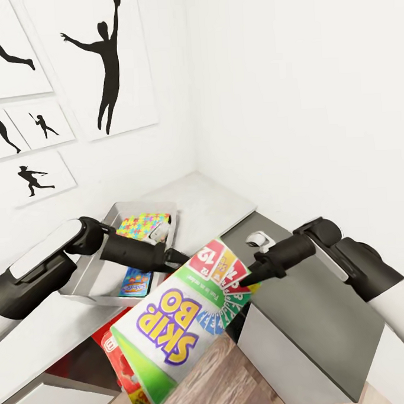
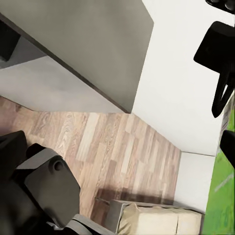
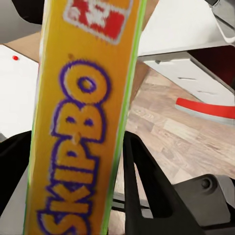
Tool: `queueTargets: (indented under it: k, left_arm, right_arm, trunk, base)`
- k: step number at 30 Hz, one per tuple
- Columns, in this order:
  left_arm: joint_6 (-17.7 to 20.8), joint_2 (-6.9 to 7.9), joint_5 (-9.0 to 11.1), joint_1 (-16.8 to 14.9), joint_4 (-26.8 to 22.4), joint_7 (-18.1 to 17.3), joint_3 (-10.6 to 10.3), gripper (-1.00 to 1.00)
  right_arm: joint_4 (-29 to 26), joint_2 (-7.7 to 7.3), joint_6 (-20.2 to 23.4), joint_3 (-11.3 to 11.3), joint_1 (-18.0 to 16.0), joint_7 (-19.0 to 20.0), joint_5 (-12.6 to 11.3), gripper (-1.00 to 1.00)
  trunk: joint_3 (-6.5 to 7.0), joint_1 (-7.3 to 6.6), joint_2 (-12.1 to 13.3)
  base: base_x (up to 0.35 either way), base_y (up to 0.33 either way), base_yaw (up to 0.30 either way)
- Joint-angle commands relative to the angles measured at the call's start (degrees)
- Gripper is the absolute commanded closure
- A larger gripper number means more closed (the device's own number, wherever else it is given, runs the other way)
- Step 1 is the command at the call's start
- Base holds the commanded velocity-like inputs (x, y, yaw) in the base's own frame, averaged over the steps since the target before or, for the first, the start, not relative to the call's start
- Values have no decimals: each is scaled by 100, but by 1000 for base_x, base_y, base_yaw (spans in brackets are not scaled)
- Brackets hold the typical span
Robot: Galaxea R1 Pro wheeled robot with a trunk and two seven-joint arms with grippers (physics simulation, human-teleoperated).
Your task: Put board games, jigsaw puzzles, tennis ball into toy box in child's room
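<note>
Right gripper was clenched on the upper edge of a Skip-Bo board game, jaws pinching its thin yellow side face, seen close in the right wrist view. The box hung in the air over the wood floor, just in front of the table, and partly hid a second red-and-yellow game box lower down. Its long axis ran from the gripped end down and toward the robot's left, printed face tilted up at the head camera, lettering upside down. Judged stiff cardboard, light, with glossy faces likely to slip; held at one end, it could swing or pivot, so a pinch across the short edge nearer the middle would carry steadier. Left gripper sat beside the box's upper corner; whether it was released or clenched could not be told. The toy box stood on the pale tabletop, just behind, with a jigsaw puzzle already inside.
</note>
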Motion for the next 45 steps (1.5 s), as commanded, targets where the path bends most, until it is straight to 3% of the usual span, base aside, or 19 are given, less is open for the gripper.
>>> queueTargets:
  k: [1,8,16,38,45]
  left_arm:
    - [0,21,392,-50,-180,12,-1,-100]
    - [0,245,392,-343,-180,-264,12,-100]
    - [0,419,392,-691,-176,-434,18,-100]
    - [0,531,392,-820,-179,-480,-41,-100]
    - [0,503,392,-806,-180,-493,-359,-100]
  right_arm:
    - [94,44,88,20,-24,-390,207,100]
    - [379,192,88,2,-92,-354,488,100]
    - [423,235,88,-5,-111,-331,566,100]
    - [390,222,88,-5,-125,-320,564,100]
    - [313,150,88,-8,-238,-98,543,100]
  trunk:
    - [-8,2,-7]
    - [-8,2,-7]
    - [-8,2,-7]
    - [-8,2,-7]
    - [-8,2,-7]
  base:
    - [0,0,0]
    - [0,0,0]
    - [0,0,0]
    - [0,0,0]
    - [0,0,0]
